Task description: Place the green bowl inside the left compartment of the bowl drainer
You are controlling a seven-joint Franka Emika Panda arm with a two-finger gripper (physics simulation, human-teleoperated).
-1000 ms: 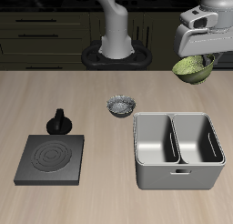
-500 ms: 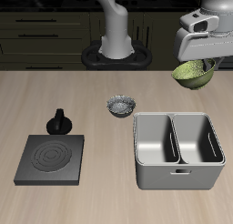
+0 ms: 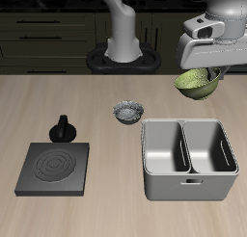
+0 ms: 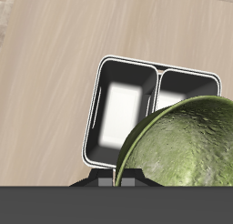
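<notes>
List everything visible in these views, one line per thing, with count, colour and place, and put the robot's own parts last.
Small round olive-green glossy bowl: one, green, held in the air, tilted, behind the tub.
Large grey metal two-well tub: one, grey, near the table's front edge, both wells empty.
Small grey-white speckled bowl: one, mid-table.
Flat black square plate with concentric rings: one, black, near the front edge.
Small black knobbed object: one, just behind the plate.
Wooden table: one, light brown.
End effector: one, white and grey, gripping the green bowl.
</notes>
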